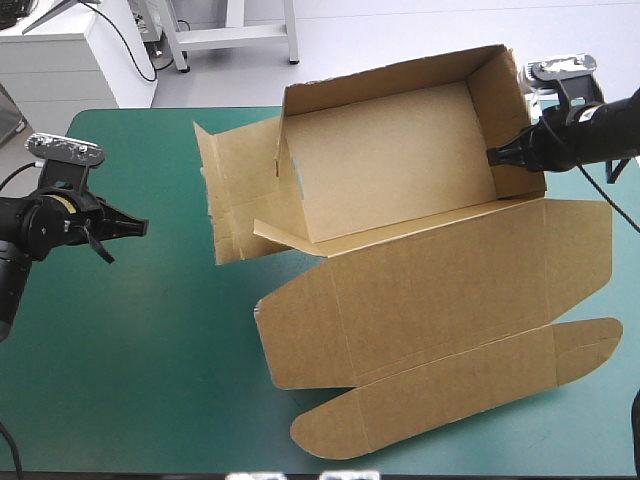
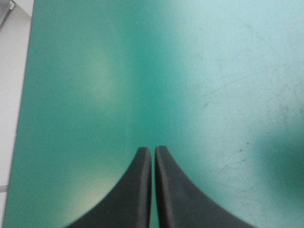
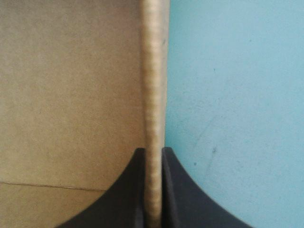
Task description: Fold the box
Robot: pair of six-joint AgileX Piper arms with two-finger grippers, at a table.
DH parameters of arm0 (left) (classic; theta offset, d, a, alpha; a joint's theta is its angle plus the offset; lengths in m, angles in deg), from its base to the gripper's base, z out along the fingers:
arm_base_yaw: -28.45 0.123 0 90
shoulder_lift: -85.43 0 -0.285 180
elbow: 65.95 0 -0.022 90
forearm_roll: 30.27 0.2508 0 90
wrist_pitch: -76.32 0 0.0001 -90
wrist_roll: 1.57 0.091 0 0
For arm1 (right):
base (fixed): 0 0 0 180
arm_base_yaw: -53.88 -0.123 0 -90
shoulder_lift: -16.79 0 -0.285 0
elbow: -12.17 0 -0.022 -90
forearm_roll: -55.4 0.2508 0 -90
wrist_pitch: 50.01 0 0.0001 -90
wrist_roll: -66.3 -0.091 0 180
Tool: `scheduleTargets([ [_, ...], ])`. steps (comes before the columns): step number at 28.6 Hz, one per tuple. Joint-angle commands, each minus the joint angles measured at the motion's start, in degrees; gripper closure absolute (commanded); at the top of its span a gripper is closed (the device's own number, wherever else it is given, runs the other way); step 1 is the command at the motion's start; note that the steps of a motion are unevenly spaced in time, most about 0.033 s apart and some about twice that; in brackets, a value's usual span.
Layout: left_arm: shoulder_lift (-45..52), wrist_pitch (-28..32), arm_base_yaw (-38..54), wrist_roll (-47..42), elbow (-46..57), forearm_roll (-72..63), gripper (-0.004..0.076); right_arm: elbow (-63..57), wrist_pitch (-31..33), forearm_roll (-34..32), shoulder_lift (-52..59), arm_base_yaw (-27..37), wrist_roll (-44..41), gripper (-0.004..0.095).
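The brown box (image 1: 400,190) stands as an open tray in the middle and far right of the table, its lid (image 1: 440,300) lying flat toward the near edge. My right gripper (image 1: 497,155) is shut on the tray's right wall. In the right wrist view that wall (image 3: 154,80) runs edge-on between the black fingers (image 3: 176,190), board inside on one side, teal-green cover on the other. My left gripper (image 1: 140,228) hovers over the table's left part, shut and empty, well apart from the box. The left wrist view shows only bare cover ahead of its gripper (image 2: 153,151).
A loose side flap (image 1: 240,190) of the box sticks out above the cover at the tray's left. The lid's rounded tuck flap (image 1: 460,385) reaches close to the table's near edge. Bare teal-green cover (image 1: 140,350) lies at the near left.
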Motion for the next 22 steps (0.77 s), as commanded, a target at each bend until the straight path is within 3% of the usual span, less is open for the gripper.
scheduleTargets([
  [1,-1.08,5.7,3.2,3.92,-0.85,-9.95,0.0709,-0.38,-0.14,3.51,3.19,0.42,0.54,0.0929],
  [11,-9.84,1.89,5.04,25.44,-0.85,-43.03,0.0709,-2.18,-0.14,4.17,3.34,0.42,0.64,0.0929],
  [22,-13.75,-4.77,5.04,36.39,-0.74,-64.88,0.0709,-2.18,-1.61,4.59,3.34,0.42,0.64,0.0929],
])
